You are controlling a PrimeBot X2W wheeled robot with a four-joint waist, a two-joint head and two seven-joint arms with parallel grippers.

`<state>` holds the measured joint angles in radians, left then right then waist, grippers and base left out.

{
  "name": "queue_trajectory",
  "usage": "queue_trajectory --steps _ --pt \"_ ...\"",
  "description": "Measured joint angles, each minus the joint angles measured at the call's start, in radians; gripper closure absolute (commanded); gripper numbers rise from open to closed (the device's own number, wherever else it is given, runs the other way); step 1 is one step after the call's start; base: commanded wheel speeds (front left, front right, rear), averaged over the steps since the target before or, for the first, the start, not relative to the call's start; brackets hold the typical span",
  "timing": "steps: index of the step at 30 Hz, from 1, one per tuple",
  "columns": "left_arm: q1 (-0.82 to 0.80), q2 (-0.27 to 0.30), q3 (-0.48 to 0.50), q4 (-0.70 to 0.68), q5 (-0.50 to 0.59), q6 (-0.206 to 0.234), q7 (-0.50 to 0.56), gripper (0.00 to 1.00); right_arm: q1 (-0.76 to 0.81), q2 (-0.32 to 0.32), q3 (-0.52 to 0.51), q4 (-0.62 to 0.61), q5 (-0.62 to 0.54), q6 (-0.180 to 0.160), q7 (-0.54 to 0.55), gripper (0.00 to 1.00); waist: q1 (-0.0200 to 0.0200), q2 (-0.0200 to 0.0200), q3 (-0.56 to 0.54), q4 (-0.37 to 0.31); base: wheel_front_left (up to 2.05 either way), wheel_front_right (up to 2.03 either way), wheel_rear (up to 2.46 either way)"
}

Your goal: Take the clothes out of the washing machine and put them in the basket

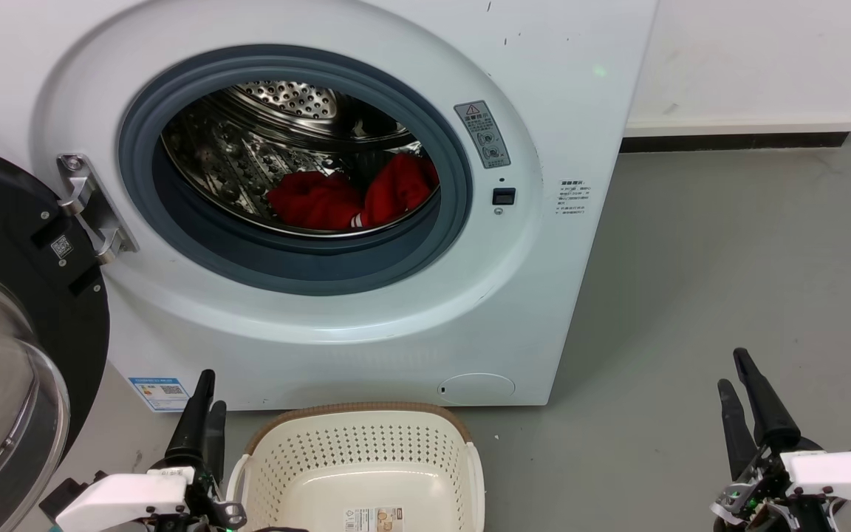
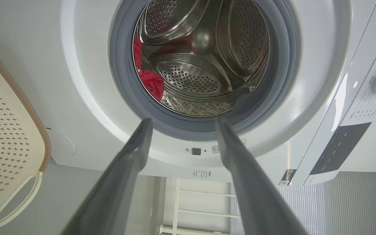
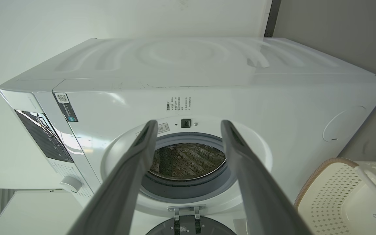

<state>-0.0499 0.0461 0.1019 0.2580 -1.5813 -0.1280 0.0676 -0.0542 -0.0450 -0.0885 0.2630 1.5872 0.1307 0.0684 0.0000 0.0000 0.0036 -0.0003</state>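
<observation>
1. You are at the first step. Both clothes (image 1: 351,196) lie in a red heap at the bottom of the drum (image 1: 285,103), toward its right side, with a bit of striped trim showing at the front. Nothing has been lifted out.
2. The basket (image 1: 355,414) stands empty on the floor just in front of the machine (image 1: 337,332), between your two grippers.
3. The left gripper (image 1: 211,390) sits low, just beside the basket's left side. Its fingers are spread and hold nothing, and its wrist view looks straight into the drum. The right gripper (image 1: 732,368) is well off to the right, also spread and empty.
4. The next move probably calls for raising one arm, passing over the gasket (image 1: 174,244) and coming down on the heap to pinch a thick fold. The left arm looks better lined up, but watch the open door (image 1: 4,214) close on its left.
5. You cannot tell where one garment ends and the other begins, so one pinch may drag both.
6. The gasket lip hides the heap's lowest part. The basket's near end and most of the door are cut off at the picture's edges.
</observation>
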Motion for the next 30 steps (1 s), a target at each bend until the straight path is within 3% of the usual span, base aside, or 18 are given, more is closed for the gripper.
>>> queue_trajectory --steps 9,15,23,25,27,30 --pt "0.016 0.0 0.03 0.008 0.075 0.0 -0.041 0.0 0.016 0.0 0.002 -0.009 -0.075 0.0 -0.04 0.0 0.0 0.0 -0.002 -0.003 0.0 0.0 0.0" --pt "0.021 0.0 0.069 -0.007 0.18 0.0 -0.065 0.0 0.018 0.0 -0.026 -0.015 -0.23 0.0 -0.066 0.0 0.0 0.0 -0.002 -0.003 0.0 0.0 0.0" --pt "0.021 0.0 0.132 -0.06 0.315 0.021 -0.098 0.0 0.018 0.0 -0.054 -0.082 -0.482 0.0 -0.096 0.0 0.0 0.0 -0.002 -0.005 0.0 0.0 0.0" --pt "0.021 0.0 0.147 -0.09 0.364 0.035 -0.103 0.0 0.018 0.0 -0.052 -0.112 -0.545 0.0 -0.104 0.0 0.0 0.0 -0.001 -0.005 0.0 0.0 0.0" --pt "0.021 0.001 0.145 -0.18 0.484 0.076 -0.121 0.0 0.018 0.0 -0.05 -0.185 -0.717 0.0 -0.121 0.0 0.0 0.0 0.001 -0.006 0.0 0.0 0.0" --pt "0.023 0.001 0.116 -0.233 0.561 0.105 -0.131 0.0 0.018 0.0 -0.047 -0.223 -0.814 0.0 -0.131 0.0 0.0 0.0 0.002 -0.006 0.0 0.0 0.0"
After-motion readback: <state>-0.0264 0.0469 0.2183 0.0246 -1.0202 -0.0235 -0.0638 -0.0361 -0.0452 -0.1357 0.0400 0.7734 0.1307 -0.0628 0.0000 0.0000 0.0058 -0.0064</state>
